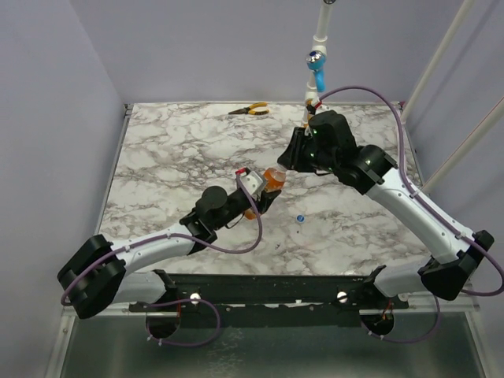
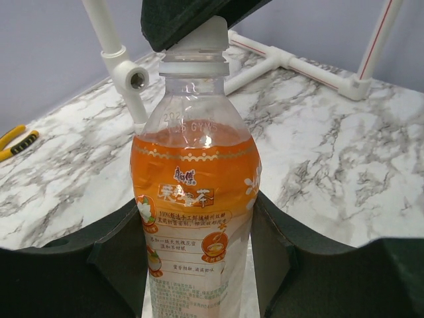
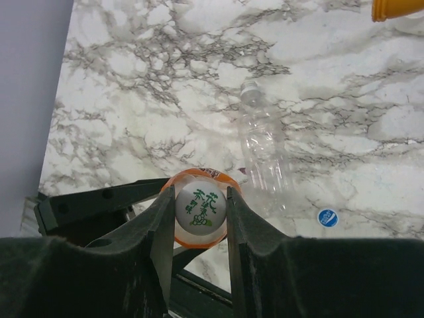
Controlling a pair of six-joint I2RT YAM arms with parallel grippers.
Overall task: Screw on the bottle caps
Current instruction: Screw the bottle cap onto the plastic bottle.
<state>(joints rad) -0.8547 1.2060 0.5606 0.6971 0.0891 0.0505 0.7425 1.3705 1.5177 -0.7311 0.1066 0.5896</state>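
My left gripper (image 1: 258, 197) (image 2: 199, 265) is shut on the lower body of the bottle (image 2: 193, 192), a slim clear bottle with orange contents (image 1: 272, 178), and holds it above the table. The whitish cap (image 2: 207, 36) (image 3: 201, 203) sits on the bottle's neck. My right gripper (image 1: 290, 161) (image 3: 201, 207) is shut on this cap, one finger on each side. The blue cap (image 1: 300, 218) (image 3: 326, 217) lies loose on the marble table to the right of the bottle.
An empty clear bottle (image 3: 265, 152) without a cap lies on the table next to the blue cap. Yellow-handled pliers (image 1: 249, 109) lie at the far edge. A white pipe with a blue valve handle (image 1: 316, 67) stands at the back right.
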